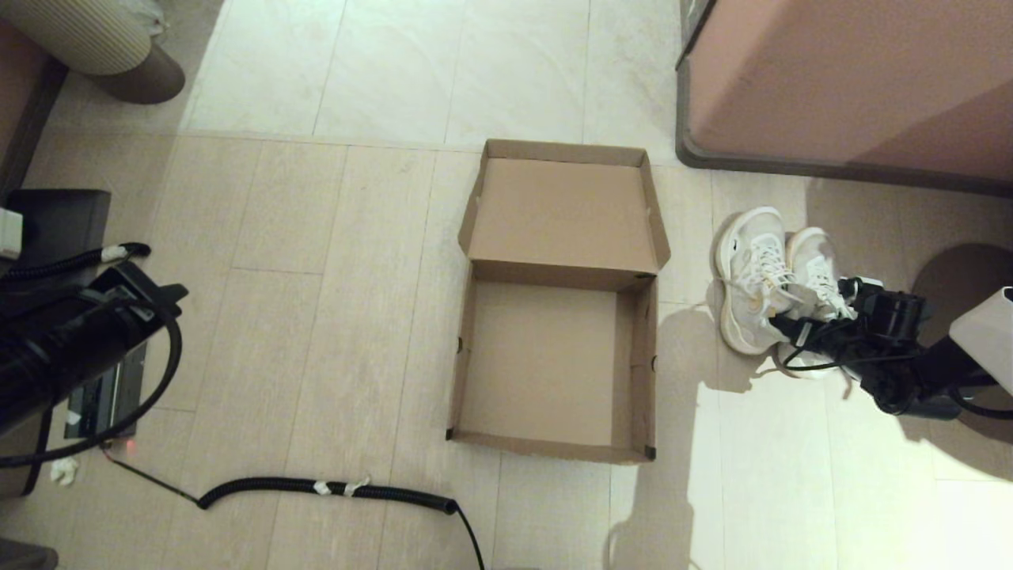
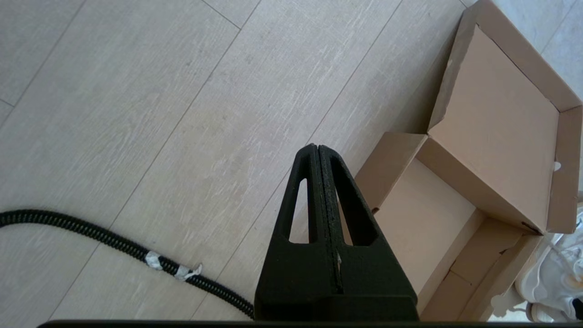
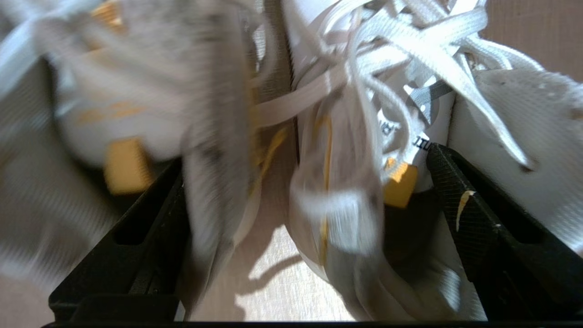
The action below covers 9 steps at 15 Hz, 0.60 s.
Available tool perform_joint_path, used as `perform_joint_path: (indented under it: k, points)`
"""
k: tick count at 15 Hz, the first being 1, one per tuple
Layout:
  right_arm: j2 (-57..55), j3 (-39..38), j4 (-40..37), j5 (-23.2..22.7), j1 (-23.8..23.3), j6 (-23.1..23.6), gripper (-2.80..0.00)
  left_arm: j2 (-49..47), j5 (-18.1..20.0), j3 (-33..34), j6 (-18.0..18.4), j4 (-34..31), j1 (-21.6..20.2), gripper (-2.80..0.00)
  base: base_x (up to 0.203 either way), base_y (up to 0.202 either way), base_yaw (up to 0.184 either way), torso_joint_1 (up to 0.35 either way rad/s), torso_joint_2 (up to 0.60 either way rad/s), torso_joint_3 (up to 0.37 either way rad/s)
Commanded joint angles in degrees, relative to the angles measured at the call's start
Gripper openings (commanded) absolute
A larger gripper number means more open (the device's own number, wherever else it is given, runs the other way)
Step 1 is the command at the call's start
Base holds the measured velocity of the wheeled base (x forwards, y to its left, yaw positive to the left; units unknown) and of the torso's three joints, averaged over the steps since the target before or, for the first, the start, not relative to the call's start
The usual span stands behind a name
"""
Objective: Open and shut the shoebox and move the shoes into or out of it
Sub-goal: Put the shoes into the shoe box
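Two shoes (image 1: 779,277) stand side by side on the floor (image 1: 316,317), just to the right of the shoebox (image 1: 554,356), whose lid is flipped back and whose tray is empty. My right claw (image 1: 799,321) sits at their heel end with its fingers spread, one going into each shoe and the two inner walls between them — not yet pinched, as far as I can judge. The shoes' long axis runs away from me, parallel to the box's side, so the carry goes leftward over the near wall. My left claw (image 2: 318,152), pressed together, hangs idle well left of the box.
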State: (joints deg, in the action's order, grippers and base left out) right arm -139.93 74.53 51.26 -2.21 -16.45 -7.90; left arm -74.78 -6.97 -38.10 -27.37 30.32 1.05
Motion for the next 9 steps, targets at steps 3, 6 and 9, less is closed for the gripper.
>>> perform_joint_path:
  k: [3,6,9]
  points:
    - [-2.9,2.7,0.1,-0.4,-0.3,-0.1,-2.8,0.6,-1.2,-0.1,-0.1,0.0,0.0,-2.8,0.0,0.0,0.0,0.0,0.0,0.0]
    - [-2.7,3.0,0.1,-0.7,-0.3,0.3,-2.8,1.5,-1.3,-1.1,-0.1,-1.8,0.1,-2.8,0.0,0.0,0.0,0.0,0.0,0.0]
    - [-0.6,0.9,-0.2,-0.7,-0.2,0.4,-2.8,2.3,-1.2,-1.2,-0.1,-2.7,0.1,-2.8,0.0,0.0,0.0,0.0,0.0,0.0]
